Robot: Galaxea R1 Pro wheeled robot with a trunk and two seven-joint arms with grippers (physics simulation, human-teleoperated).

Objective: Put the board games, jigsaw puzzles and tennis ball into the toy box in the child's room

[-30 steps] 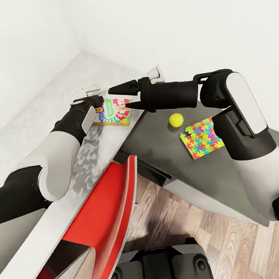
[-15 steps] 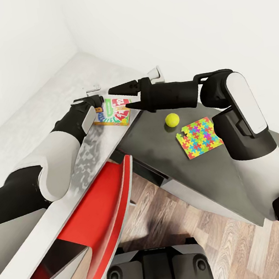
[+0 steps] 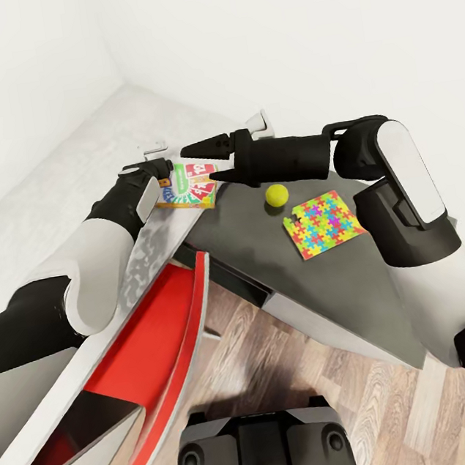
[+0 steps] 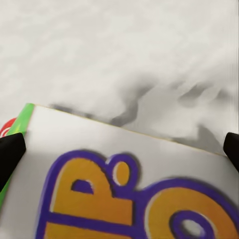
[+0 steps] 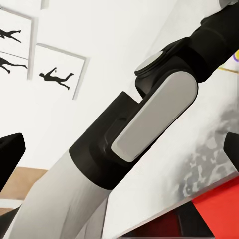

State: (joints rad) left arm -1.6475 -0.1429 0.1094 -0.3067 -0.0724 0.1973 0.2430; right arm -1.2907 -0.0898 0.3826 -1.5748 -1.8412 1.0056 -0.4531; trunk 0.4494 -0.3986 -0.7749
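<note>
A "SKIP BO" board game [image 3: 190, 186] is held above the pale top of the table [image 3: 66, 204], near the corner where the dark lower wing [image 3: 299, 282] begins. My left gripper [image 3: 166, 172] holds the board game [image 4: 129, 189]. In the left wrist view the left gripper [image 4: 119, 149] has its fingertips wide apart at either side of the box. My right gripper [image 3: 205, 164] is open and empty above the wing's far corner, pointing at the game. The tennis ball [image 3: 277, 195] and one jigsaw puzzle [image 3: 323, 223] rest on the wing. The toy box is out of view.
A red panel [image 3: 165, 331] leans out from under the pale top toward my base [image 3: 259, 450]. Wood-plank floor [image 3: 319, 375] lies in front of the wing. White walls meet behind the table. In the right wrist view my left forearm [image 5: 149, 119] shows, with black silhouette pictures [image 5: 55, 79] behind it.
The whole view has shifted, so the ball, puzzle and wing sit further left in the picture. Both arms hold the same pose and the left gripper still holds the board game, while the right gripper stays open.
</note>
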